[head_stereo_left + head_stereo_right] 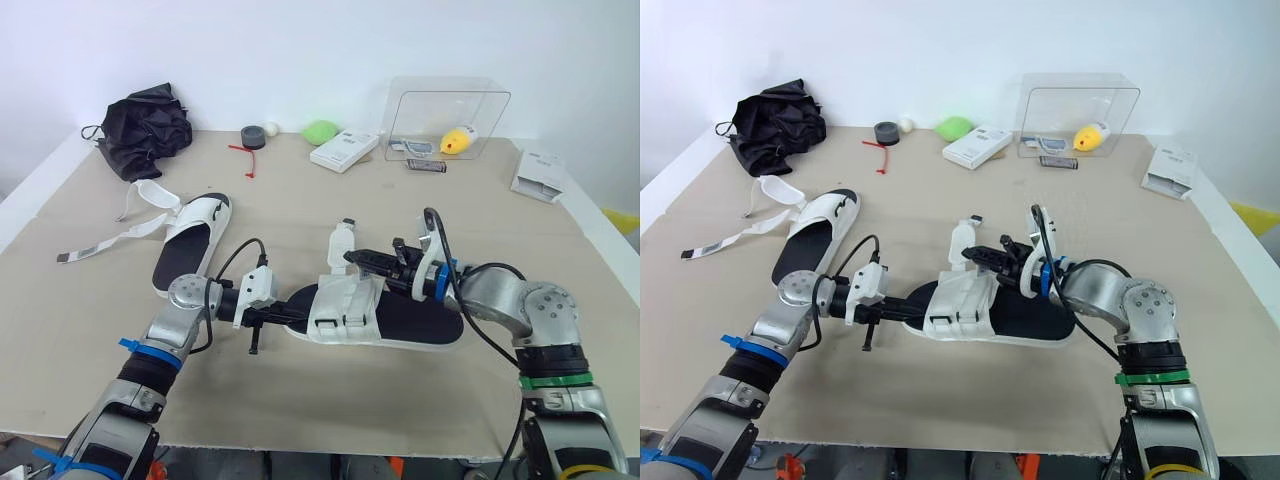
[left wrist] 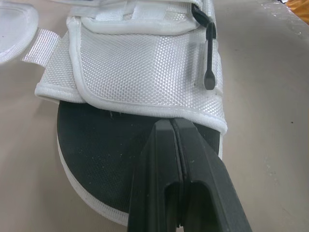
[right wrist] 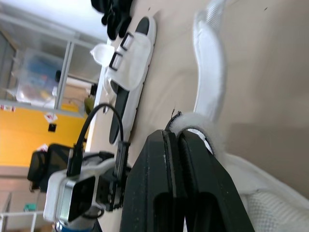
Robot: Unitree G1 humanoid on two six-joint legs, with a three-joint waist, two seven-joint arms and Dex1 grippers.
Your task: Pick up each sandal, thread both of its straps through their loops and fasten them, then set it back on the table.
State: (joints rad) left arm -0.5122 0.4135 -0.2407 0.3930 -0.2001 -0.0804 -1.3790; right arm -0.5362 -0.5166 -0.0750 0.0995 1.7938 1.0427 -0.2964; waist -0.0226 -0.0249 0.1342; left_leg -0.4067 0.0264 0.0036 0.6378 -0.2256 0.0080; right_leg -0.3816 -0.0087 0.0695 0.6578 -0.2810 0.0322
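The near sandal (image 1: 375, 318), white upper on a black footbed, lies in the middle of the table. My left gripper (image 1: 298, 316) is shut, and its fingertips (image 2: 172, 126) rest on the bare footbed at the toe end, right at the edge of the white upper (image 2: 145, 63). My right gripper (image 1: 351, 259) reaches over the sandal from the right and is shut on a white strap (image 3: 208, 63), which stands up above the upper (image 1: 341, 240). A second sandal (image 1: 195, 238) lies to the left with its straps (image 1: 148, 205) spread open on the table.
A black bag (image 1: 146, 126) sits at the back left. Along the back stand a tape roll (image 1: 252, 136), a green object (image 1: 321, 131), a white box (image 1: 343, 150) and a clear box (image 1: 447, 118) holding a yellow item. A small white box lies at the far right.
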